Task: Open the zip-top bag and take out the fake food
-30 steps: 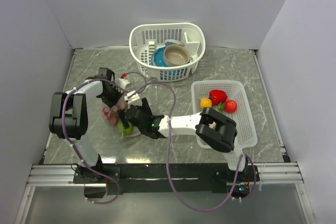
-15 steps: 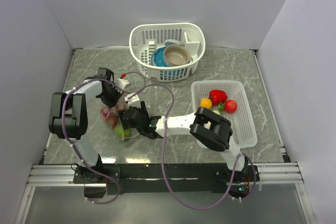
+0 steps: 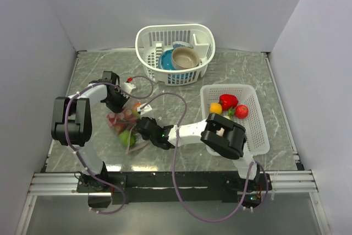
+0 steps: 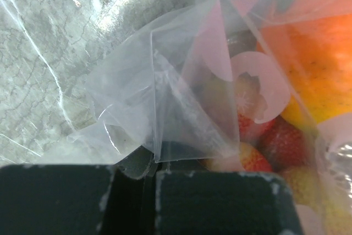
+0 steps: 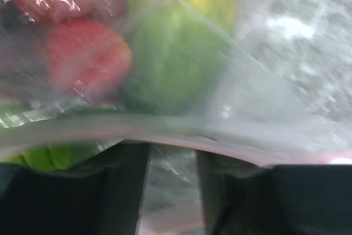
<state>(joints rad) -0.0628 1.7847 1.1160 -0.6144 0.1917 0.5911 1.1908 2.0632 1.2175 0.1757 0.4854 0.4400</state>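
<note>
Zip-top bag [image 3: 125,131] mid-opening: my left hand [image 4: 135,171] is nearly shut, pinching film; right hand [image 5: 173,160] narrow, zip strip [image 5: 264,155] just ahead, can't tell if gripped. Next I'd pull lips apart, gently.

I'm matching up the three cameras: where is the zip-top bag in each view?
Top external: the zip-top bag sits left of centre.
Left wrist: it fills most of the picture.
Right wrist: it covers the upper part.
Shared landmark: the grey marbled table.
</note>
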